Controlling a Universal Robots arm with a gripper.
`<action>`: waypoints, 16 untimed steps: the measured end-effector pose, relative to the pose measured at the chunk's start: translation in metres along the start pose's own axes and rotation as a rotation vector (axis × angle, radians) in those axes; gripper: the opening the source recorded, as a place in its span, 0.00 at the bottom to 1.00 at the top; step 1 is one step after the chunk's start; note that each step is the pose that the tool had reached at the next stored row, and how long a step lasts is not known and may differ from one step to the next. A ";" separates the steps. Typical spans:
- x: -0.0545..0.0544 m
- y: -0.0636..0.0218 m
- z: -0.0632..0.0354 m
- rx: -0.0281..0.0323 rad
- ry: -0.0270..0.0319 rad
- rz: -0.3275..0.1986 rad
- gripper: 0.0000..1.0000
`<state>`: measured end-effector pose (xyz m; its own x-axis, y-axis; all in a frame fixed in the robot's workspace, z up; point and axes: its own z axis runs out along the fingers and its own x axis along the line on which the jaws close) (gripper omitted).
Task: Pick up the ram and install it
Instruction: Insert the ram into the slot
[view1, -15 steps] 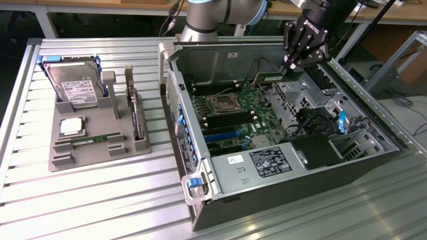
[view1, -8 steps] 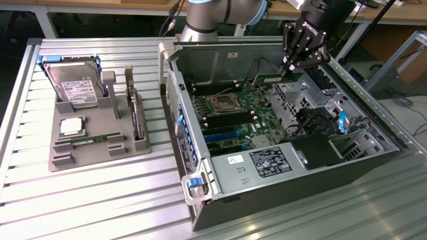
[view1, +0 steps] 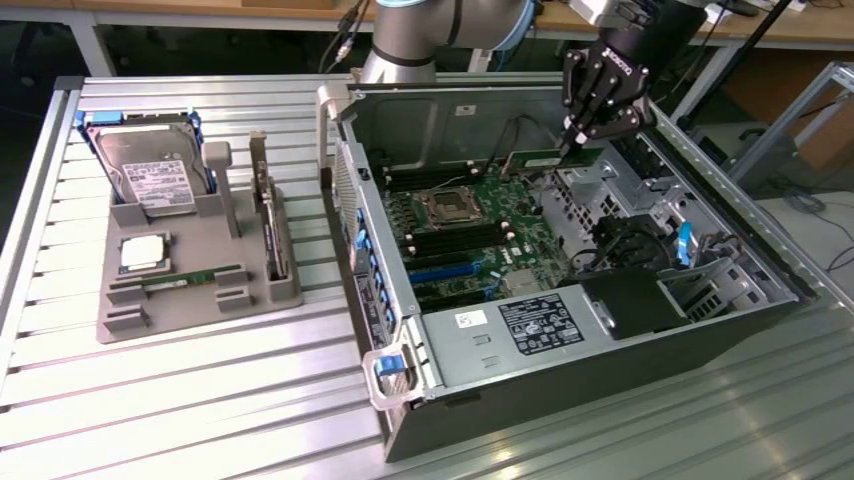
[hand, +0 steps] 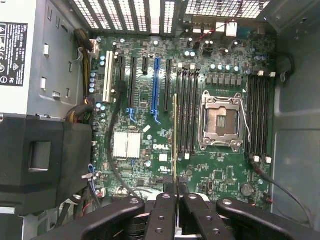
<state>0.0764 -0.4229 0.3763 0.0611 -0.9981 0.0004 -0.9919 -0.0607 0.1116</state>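
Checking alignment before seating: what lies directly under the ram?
The ram, pinched in the shut hand, hangs over the motherboard beside the black memory slots. Its edge hides whatever lies directly beneath.

**Ram held over the open computer**

The gripper hangs inside the open computer case, its fingers pinched near the middle of the ram. The green stick lies over the motherboard, near the far wall. On the exterior view's left, a grey tray on the slatted metal table carries a hard drive and a processor.
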 end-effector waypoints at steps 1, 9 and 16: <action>0.000 0.0000 0.0006 0.0000 0.0000 0.000 0.12; 0.000 0.0005 0.0052 0.0000 -0.0001 0.000 0.12; 0.000 0.0012 0.0092 0.0000 0.0000 0.000 0.12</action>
<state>0.0741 -0.4229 0.3673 0.0611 -0.9981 0.0004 -0.9919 -0.0607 0.1116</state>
